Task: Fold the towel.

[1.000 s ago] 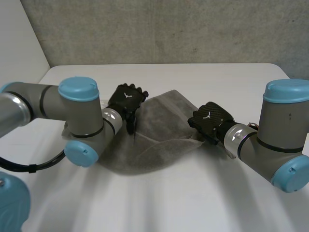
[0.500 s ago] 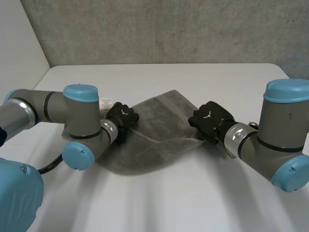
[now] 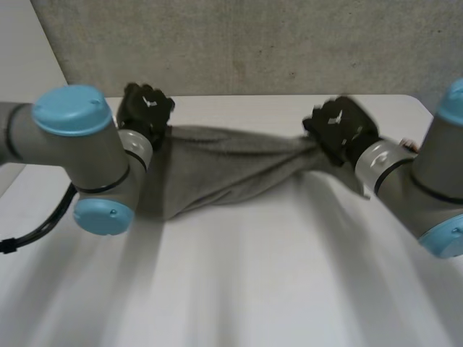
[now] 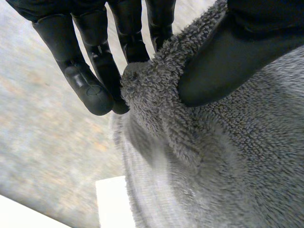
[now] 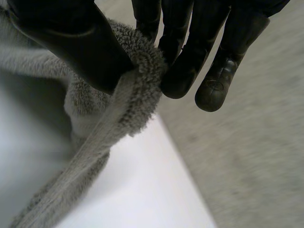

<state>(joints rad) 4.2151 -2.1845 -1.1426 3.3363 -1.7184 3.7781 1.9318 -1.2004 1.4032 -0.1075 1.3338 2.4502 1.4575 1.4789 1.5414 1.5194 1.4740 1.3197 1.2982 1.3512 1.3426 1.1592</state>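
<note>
A grey fluffy towel (image 3: 224, 170) hangs stretched between my two hands, with its lower part sagging toward the white table (image 3: 253, 289). My left hand (image 3: 145, 108) is shut on the towel's left end. In the left wrist view its thumb (image 4: 232, 61) pinches a bunched edge of the towel (image 4: 209, 166) against the fingers (image 4: 95, 80). My right hand (image 3: 340, 130) is shut on the right end. The right wrist view has its thumb (image 5: 76, 42) and fingers (image 5: 190, 57) pinching a rolled towel edge (image 5: 137, 80).
Past the table's far edge stands a grey concrete wall (image 3: 253, 43), close behind both hands. A pale panel (image 3: 29, 72) closes the left side. The near half of the table lies in front of the hanging towel.
My left hand has closed on the towel's left end. Both hands have risen and moved toward the wall, lifting the towel off the table and pulling it taut between them.
</note>
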